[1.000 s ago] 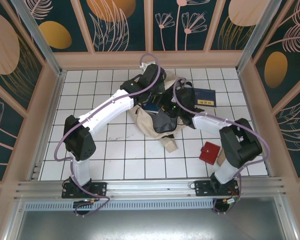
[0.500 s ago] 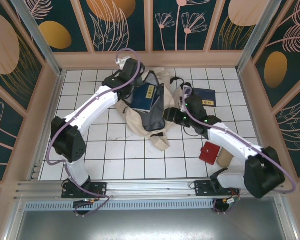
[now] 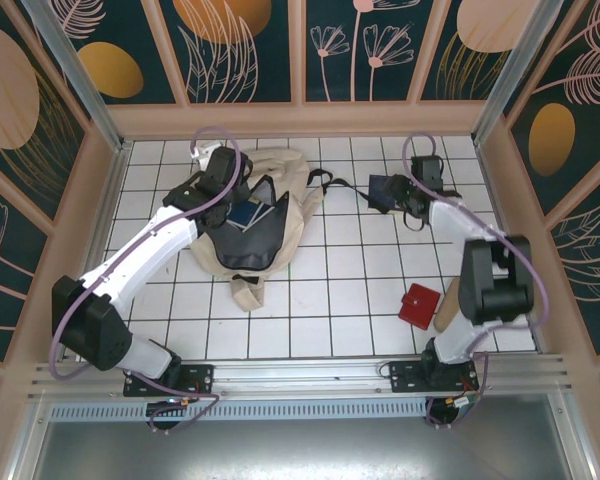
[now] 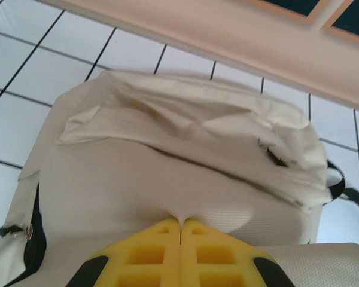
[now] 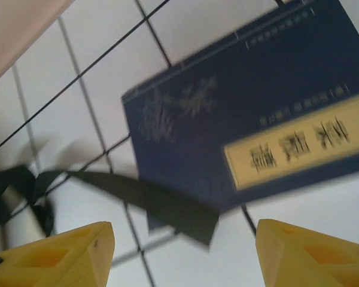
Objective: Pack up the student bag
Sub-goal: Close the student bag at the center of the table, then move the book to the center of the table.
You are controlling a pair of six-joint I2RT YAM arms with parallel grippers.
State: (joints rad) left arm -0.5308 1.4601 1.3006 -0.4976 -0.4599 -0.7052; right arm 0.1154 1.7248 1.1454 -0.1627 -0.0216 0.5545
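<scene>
student bag [image 3: 265,240]: flat on the tiled table [image 3: 330,290], mouth gaping, dark lining showing; packed book [image 3: 246,214], navy, lies in the opening.
left gripper [image 4: 180,232]: at the bag's far-left edge; yellow tips pressed together and the canvas puckers right at them, so it reads as pinching a fold of the bag.
right gripper [image 5: 185,254]: well right of the bag, hovering over the loose book [image 5: 257,113], also navy; claw spread wide, nothing between the fingers.
black strap [image 5: 146,200]: trails off the bag's right side, its end lying across a corner of the loose book.
red wallet [image 3: 418,305]: well right of the bag, toward the arm bases, untouched.
step (guess): grab the loose book and carry it to the bag.
risk 1: the claw closes on strap plus book, which drags the bag, yanks the fold out of the left pinch and collapses the mouth.
risk 2: the book lies flat on tile, so the fingers could skid and shove it further from the bag.
risk 3: a thin pinch on soft canvas may slip, and the book would then jam on the bag's rim.
</scene>
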